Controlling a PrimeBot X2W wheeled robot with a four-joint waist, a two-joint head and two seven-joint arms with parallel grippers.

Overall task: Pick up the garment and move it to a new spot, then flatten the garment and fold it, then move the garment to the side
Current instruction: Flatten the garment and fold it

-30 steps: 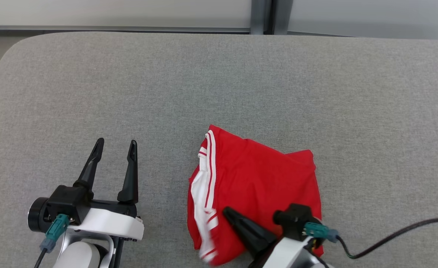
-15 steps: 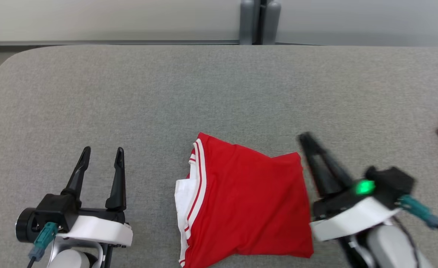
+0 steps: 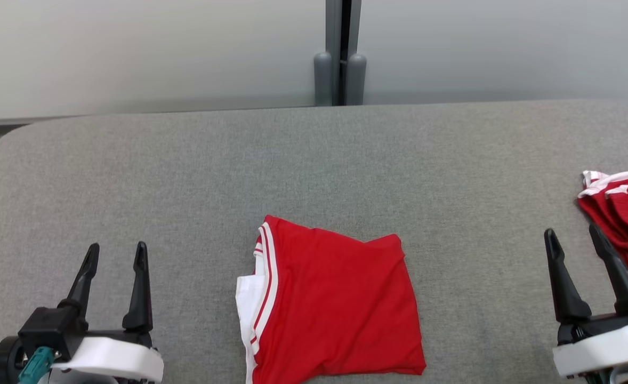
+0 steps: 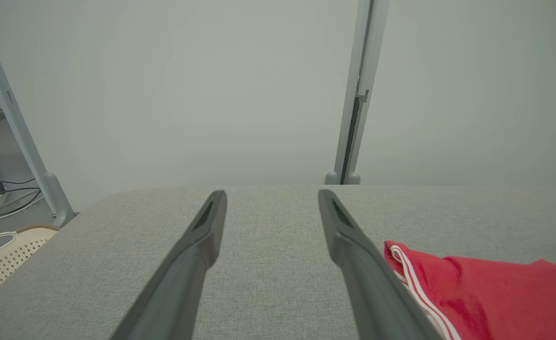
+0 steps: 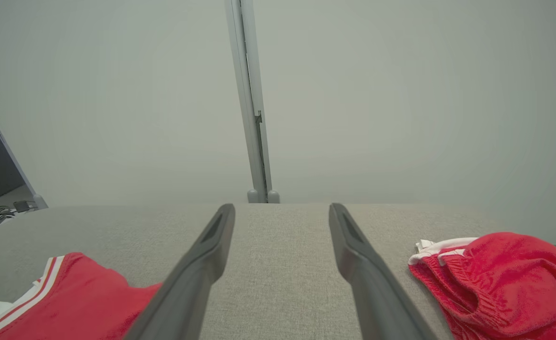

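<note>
A grey fabric-covered bench stretched across the head view, seen from above, with a pale wall and a grey upright post behind its far edge. The folded red garment, trimmed with white stripes along its left edge and showing a patch of white cloth there, lay flat near the front middle of the bench, between the two arms and touching neither. The left gripper sat at the lower left, well apart from the garment, its two dark fingers spread apart and holding nothing. The right gripper sat at the lower right, its fingers likewise spread apart and empty, pointing toward the far edge. Just beside the right gripper's outer finger, at the right border, lay a second red garment, rumpled, with white trim at its top. In the left wrist view a cream perforated basket stood beyond the bench's left corner
</note>
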